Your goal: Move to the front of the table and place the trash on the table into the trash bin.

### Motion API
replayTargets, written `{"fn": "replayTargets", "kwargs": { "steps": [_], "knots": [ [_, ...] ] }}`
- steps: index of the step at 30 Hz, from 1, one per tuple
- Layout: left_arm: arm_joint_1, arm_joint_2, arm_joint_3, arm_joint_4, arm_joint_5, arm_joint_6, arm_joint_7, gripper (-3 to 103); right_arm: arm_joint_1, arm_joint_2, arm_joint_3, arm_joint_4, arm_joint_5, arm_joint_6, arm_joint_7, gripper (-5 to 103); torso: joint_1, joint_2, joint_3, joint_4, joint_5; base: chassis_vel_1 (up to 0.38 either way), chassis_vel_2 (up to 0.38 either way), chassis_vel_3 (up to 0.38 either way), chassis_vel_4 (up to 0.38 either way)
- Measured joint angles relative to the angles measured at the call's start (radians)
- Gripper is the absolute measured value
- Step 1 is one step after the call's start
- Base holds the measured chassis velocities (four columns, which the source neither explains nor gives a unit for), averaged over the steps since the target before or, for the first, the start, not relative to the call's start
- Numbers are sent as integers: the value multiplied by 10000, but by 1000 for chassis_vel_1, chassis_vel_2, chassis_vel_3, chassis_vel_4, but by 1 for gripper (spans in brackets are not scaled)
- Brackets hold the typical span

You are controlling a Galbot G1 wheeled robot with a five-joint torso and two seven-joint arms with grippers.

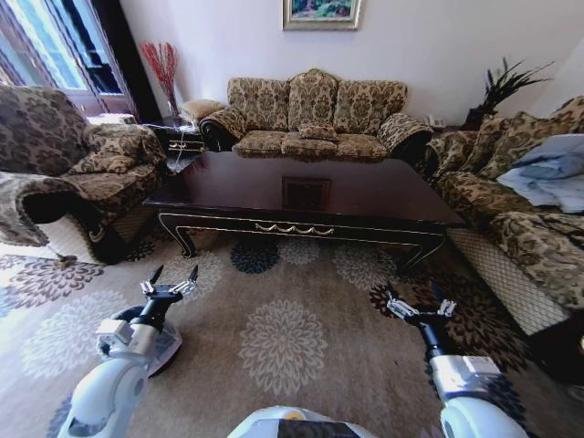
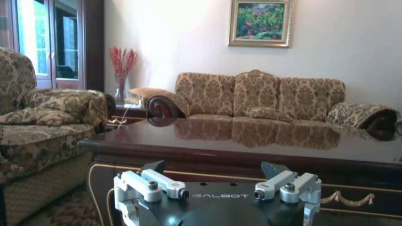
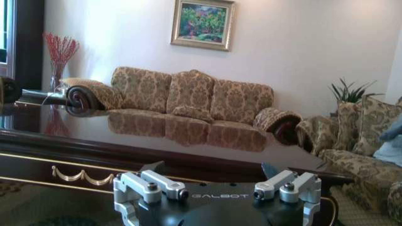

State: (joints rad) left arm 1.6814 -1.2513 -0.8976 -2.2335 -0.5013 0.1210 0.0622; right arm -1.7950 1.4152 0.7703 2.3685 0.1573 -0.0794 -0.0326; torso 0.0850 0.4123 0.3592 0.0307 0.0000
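The table (image 1: 365, 196) is seen straight ahead in the head view, standing on a patterned carpet (image 1: 283, 342) between a sofa (image 1: 315, 119) at its far side, an armchair (image 1: 68, 173) on the robot's left and a second sofa (image 1: 511, 205) on the right. It is a large rectangular piece of dark, glossy reddish-brown wood; the top is polished enough that the sofa cushions are mirrored in it, and the front apron is edged with a gold line and a carved gold swag at its middle, with curved legs at the corners. A square shape near the middle of the top is probably the reflection of the framed painting (image 1: 321, 13) on the wall. The left gripper (image 1: 172, 279) is held low over the carpet, short of the table's front left, with its fingers spread wide and nothing between them. The right gripper (image 1: 419, 302) is held likewise toward the front right, jaws wide apart and holding nothing.
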Motion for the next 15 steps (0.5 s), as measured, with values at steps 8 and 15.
{"fn": "replayTargets", "kwargs": {
  "steps": [8,15],
  "knots": [
    [0,0,0,0,0,0,0,100,0,0,0,0,0,0,0,100,0,0,0,0,0,0,0,0,0],
    [0,0,0,0,0,0,0,100,0,0,0,0,0,0,0,100,0,0,0,0,0,0,0,0,0]
  ]
}}
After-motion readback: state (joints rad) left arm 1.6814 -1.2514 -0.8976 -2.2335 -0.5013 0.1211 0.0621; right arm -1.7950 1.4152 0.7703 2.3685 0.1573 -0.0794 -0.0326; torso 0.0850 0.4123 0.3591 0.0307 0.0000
